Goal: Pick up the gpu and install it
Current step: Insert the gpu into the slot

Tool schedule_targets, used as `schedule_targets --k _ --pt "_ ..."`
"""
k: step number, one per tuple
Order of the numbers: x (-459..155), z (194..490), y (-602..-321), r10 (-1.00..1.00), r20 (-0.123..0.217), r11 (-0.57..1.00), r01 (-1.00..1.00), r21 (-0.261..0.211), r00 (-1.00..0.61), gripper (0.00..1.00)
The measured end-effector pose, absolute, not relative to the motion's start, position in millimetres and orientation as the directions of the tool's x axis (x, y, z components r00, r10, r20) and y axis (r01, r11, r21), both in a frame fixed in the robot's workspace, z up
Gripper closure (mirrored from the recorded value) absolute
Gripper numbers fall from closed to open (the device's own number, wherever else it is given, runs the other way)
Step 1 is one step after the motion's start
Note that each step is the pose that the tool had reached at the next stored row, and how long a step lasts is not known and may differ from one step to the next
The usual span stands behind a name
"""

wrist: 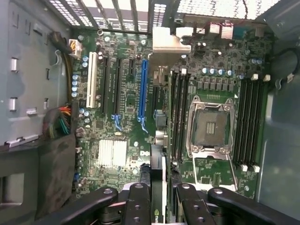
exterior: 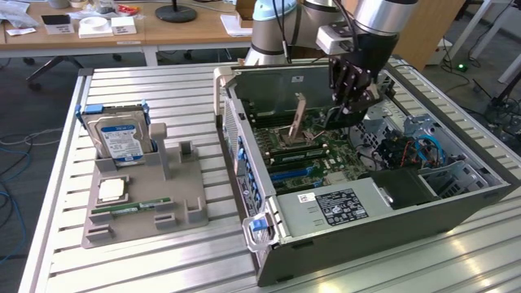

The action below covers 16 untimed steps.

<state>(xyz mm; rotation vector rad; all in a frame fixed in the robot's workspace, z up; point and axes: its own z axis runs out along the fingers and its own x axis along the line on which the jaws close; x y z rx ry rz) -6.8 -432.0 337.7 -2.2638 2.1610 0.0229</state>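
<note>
The gripper (wrist: pixel 157 194) is clenched on the gpu (wrist: pixel 158 159). It holds the thin dark card by its edge inside the open computer case (exterior: pixel 366 244). The card hangs over the motherboard (wrist: pixel 117 154), with its silver bracket (wrist: pixel 169 41) toward the case's back wall. I cannot tell if it touches the board. A blue slot (wrist: pixel 143 89) lies on one side of it. Black memory slots (wrist: pixel 178 112) and the open CPU socket (wrist: pixel 209 125) lie on the other. Cables (exterior: pixel 423 149) bunch up in the case. Beside the case, a grey tray (exterior: pixel 146 183) holds a hard drive (exterior: pixel 121 140) and a green memory stick (exterior: pixel 130 209).
</note>
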Motion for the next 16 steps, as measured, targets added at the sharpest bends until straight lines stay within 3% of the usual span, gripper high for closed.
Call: schedule_targets --k 16 --pt "-15.8 332.0 -444.2 -1.0 -0.02 -0.003 -1.0 0.001 0.003 0.74"
